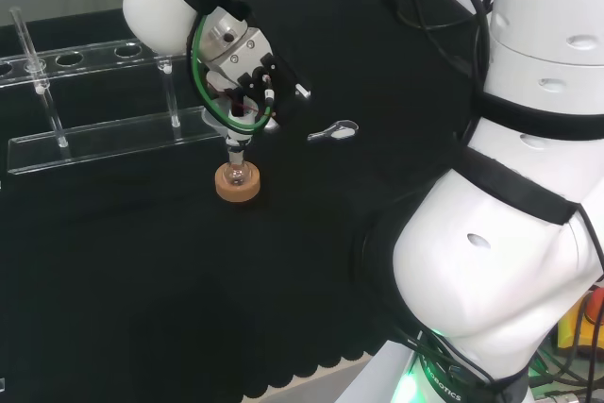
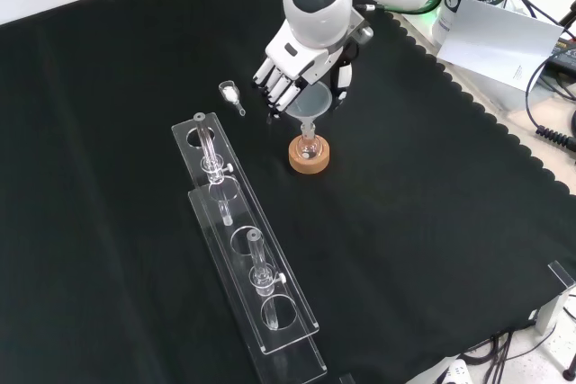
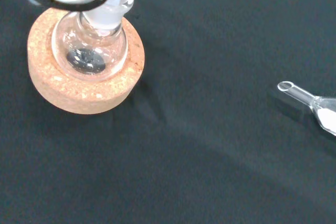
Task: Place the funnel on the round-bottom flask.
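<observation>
robot hand (image 2: 297, 74) holding funnel (image 2: 310, 103), over flask (image 2: 310, 145)

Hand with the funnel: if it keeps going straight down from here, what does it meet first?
Likely the round-bottom flask on its cork ring: the funnel in the hand sits right over the flask's neck; contact unclear.

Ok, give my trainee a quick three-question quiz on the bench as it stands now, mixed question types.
1. True or false: the flask sits in a cork ring.
2. Multiple choice: in the front view, where is the funnel? A) lying on the cloth by the rack B) held by the hand right above the flask C) standing in the rack
3. Fill in: in the front view, the small glass scoop lies to the ____ of the hand.

Key: 1 true; 2 B; 3 left. The rack holds tubes, no funnel.
</observation>
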`<action>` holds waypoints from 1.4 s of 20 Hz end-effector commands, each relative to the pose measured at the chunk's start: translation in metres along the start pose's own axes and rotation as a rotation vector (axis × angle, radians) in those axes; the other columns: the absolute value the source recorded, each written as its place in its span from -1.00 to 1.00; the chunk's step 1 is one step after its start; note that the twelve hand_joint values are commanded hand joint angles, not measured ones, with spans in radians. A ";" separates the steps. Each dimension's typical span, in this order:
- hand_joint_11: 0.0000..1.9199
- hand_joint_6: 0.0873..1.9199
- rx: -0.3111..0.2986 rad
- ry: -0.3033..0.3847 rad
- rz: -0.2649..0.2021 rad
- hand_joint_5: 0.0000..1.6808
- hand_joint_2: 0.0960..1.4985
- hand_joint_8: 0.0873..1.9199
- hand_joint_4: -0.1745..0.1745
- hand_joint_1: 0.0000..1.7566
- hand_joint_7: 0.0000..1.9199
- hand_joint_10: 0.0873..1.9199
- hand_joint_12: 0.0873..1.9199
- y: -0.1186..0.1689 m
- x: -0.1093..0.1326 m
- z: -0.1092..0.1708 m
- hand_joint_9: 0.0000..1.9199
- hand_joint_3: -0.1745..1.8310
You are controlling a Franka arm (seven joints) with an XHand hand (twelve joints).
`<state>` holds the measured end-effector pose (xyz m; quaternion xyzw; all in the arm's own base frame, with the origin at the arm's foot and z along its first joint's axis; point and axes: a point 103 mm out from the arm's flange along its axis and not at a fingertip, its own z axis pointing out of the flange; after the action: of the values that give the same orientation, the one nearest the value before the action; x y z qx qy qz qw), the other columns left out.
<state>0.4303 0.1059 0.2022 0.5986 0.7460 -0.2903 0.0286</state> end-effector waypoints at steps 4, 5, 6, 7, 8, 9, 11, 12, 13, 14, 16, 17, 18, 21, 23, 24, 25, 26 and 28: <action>-0.67 -0.90 0.027 0.021 0.001 -0.63 -0.24 -0.25 -0.37 -0.08 -0.77 -0.33 0.38 -0.002 0.000 0.004 -0.47 -0.23; -0.68 -0.93 0.034 0.024 0.001 -0.65 -0.24 -0.26 -0.37 -0.08 -0.80 -0.33 0.38 -0.003 -0.001 0.004 -0.50 -0.23; -0.69 -0.96 0.048 0.028 0.001 -0.65 -0.25 -0.27 -0.37 -0.09 -0.82 -0.33 0.38 -0.003 -0.001 0.003 -0.52 -0.24; -0.70 -0.98 0.049 0.029 0.002 -0.66 -0.25 -0.28 -0.37 -0.09 -0.84 -0.33 0.39 -0.005 -0.001 0.003 -0.54 -0.24; -0.71 -0.99 0.048 0.031 0.001 -0.67 -0.25 -0.29 -0.37 -0.10 -0.86 -0.33 0.39 -0.006 -0.002 0.002 -0.55 -0.25; -0.72 -1.00 0.044 0.033 0.001 -0.68 -0.25 -0.29 -0.37 -0.11 -0.88 -0.33 0.39 -0.008 -0.003 0.000 -0.56 -0.25; -0.73 -1.00 0.026 0.040 0.000 -0.70 -0.25 -0.30 -0.38 -0.12 -0.89 -0.33 0.40 -0.013 -0.006 -0.003 -0.58 -0.25; -0.74 -1.00 0.014 0.044 -0.001 -0.71 -0.26 -0.30 -0.38 -0.12 -0.90 -0.33 0.40 -0.016 -0.007 -0.006 -0.58 -0.26; -0.74 -1.00 0.005 0.050 -0.002 -0.71 -0.26 -0.30 -0.38 -0.14 -0.91 -0.33 0.40 -0.018 -0.009 -0.009 -0.58 -0.26; -0.74 -1.00 -0.003 0.053 -0.002 -0.72 -0.26 -0.31 -0.38 -0.15 -0.91 -0.33 0.40 -0.021 -0.010 -0.012 -0.59 -0.27; -0.75 -1.00 -0.021 0.058 0.000 -0.72 -0.26 -0.31 -0.38 -0.19 -0.92 -0.32 0.41 -0.027 -0.014 -0.018 -0.60 -0.29; -0.75 -1.00 -0.032 0.059 0.003 -0.72 -0.25 -0.31 -0.38 -0.21 -0.92 -0.31 0.41 -0.031 -0.016 -0.021 -0.60 -0.31; -0.75 -1.00 -0.041 0.060 0.006 -0.72 -0.25 -0.31 -0.38 -0.23 -0.92 -0.31 0.41 -0.034 -0.019 -0.025 -0.61 -0.32; -0.76 -1.00 -0.069 0.051 0.022 -0.73 -0.23 -0.31 -0.38 -0.30 -0.94 -0.29 0.42 -0.046 -0.027 -0.036 -0.65 -0.38; -0.76 -1.00 -0.104 0.063 0.032 -0.73 -0.22 -0.30 -0.38 -0.31 -0.94 -0.29 0.42 -0.054 -0.034 -0.041 -0.66 -0.39; -0.77 -1.00 -0.123 0.072 0.037 -0.73 -0.21 -0.31 -0.38 -0.31 -0.92 -0.29 0.42 -0.058 -0.039 -0.044 -0.66 -0.40; -0.77 -1.00 -0.140 0.087 0.044 -0.72 -0.20 -0.30 -0.38 -0.31 -0.90 -0.29 0.43 -0.062 -0.045 -0.046 -0.66 -0.41; -0.76 -1.00 -0.155 0.111 0.054 -0.70 -0.19 -0.31 -0.37 -0.31 -0.88 -0.29 0.42 -0.066 -0.052 -0.047 -0.65 -0.42; -0.75 -1.00 -0.170 0.151 0.074 -0.67 -0.17 -0.31 -0.36 -0.29 -0.83 -0.30 0.42 -0.074 -0.066 -0.048 -0.62 -0.44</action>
<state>0.4121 0.0970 0.2546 0.6108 0.7509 -0.2493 0.0319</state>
